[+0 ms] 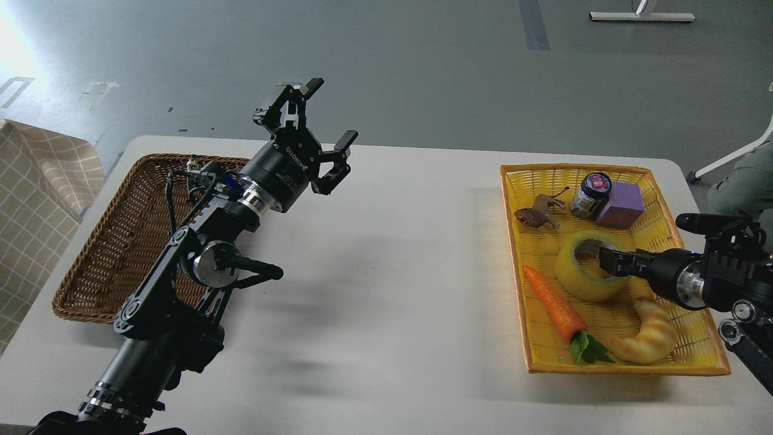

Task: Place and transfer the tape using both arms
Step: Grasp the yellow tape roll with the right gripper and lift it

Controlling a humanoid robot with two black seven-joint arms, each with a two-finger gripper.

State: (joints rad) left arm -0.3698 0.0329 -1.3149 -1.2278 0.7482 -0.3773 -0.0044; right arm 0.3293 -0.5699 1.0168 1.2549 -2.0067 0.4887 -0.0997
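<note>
While left end effector [323, 130] gapes raised, right end effector [606, 261] at tape [589, 266]

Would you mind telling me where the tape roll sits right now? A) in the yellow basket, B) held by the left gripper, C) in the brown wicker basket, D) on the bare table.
A: the tape lies in the yellow basket, between the carrot and the right gripper.
</note>
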